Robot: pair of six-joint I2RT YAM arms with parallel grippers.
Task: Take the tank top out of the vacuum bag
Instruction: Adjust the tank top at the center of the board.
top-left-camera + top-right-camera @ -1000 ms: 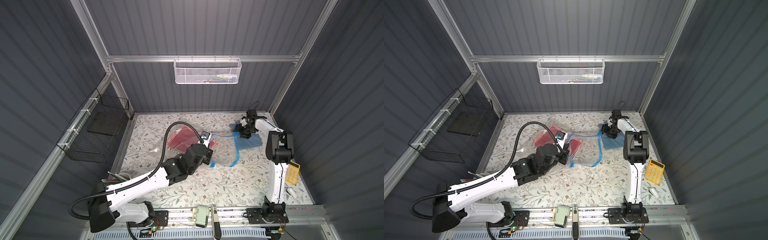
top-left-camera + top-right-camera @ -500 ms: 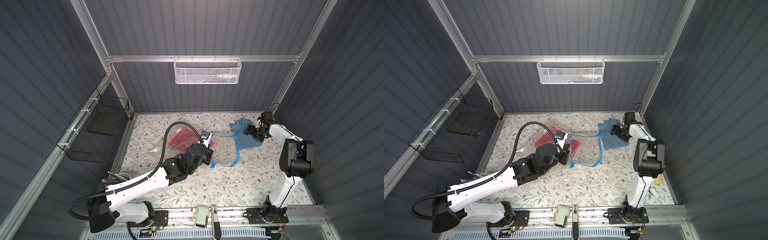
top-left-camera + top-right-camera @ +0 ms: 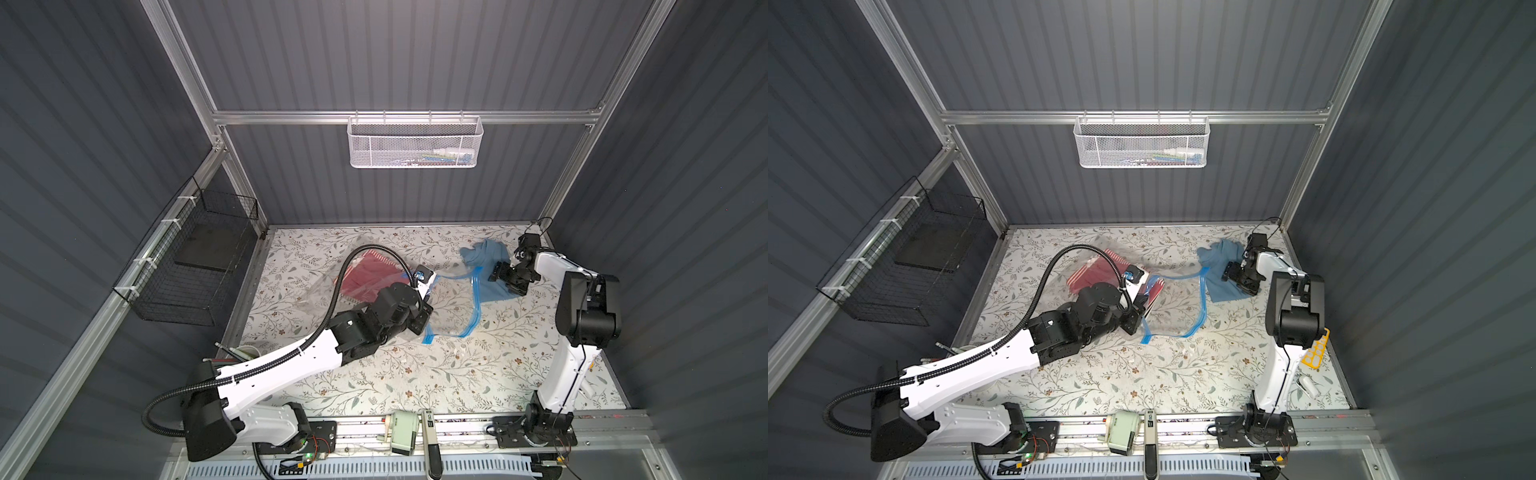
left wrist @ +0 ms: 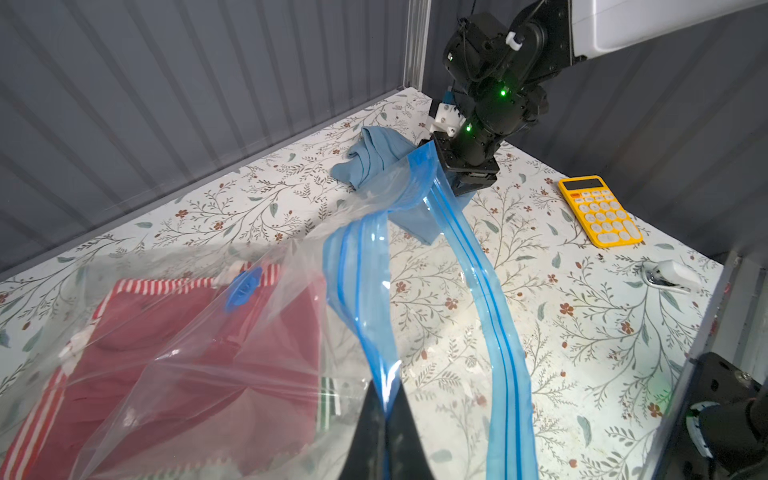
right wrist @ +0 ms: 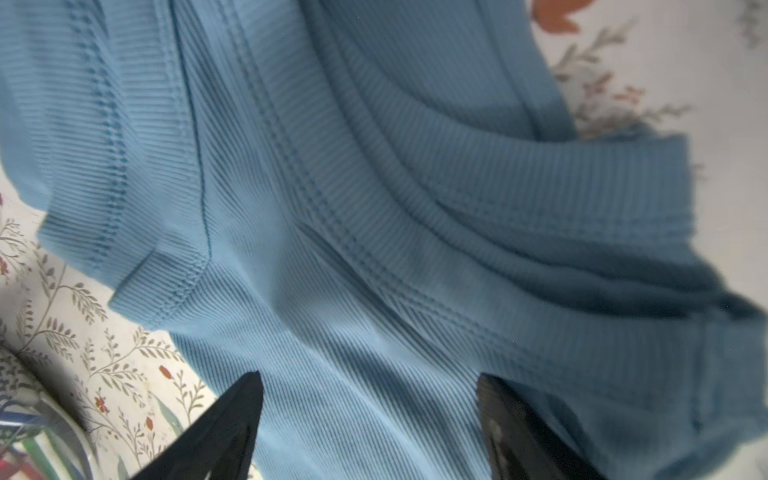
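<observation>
Nearest us, a yellow calculator [image 3: 1316, 353] lies on the floral table [image 3: 415, 374] beside the right arm. A little farther in, the left gripper [image 4: 385, 395] has its fingers pressed together on the edge of the vacuum bag [image 3: 451, 305], pinching it right at the blue zip strip [image 4: 490, 291]. The bag lies crumpled across the middle of the table with its mouth gaping. A red striped garment [image 4: 166, 332] sits inside it, under the round blue valve cap [image 4: 244, 286]. Beyond the strip, toward the back right corner, we see the blue tank top [image 3: 484, 259] bunched on the table, outside the bag and just beside the strip. The right gripper [image 3: 505, 280] hangs over it with its fingers spread wide and ribbed cloth showing between them. We cannot tell whether they touch the cloth. Farthest off, a white mesh basket [image 3: 413, 143] hangs on the back wall.
</observation>
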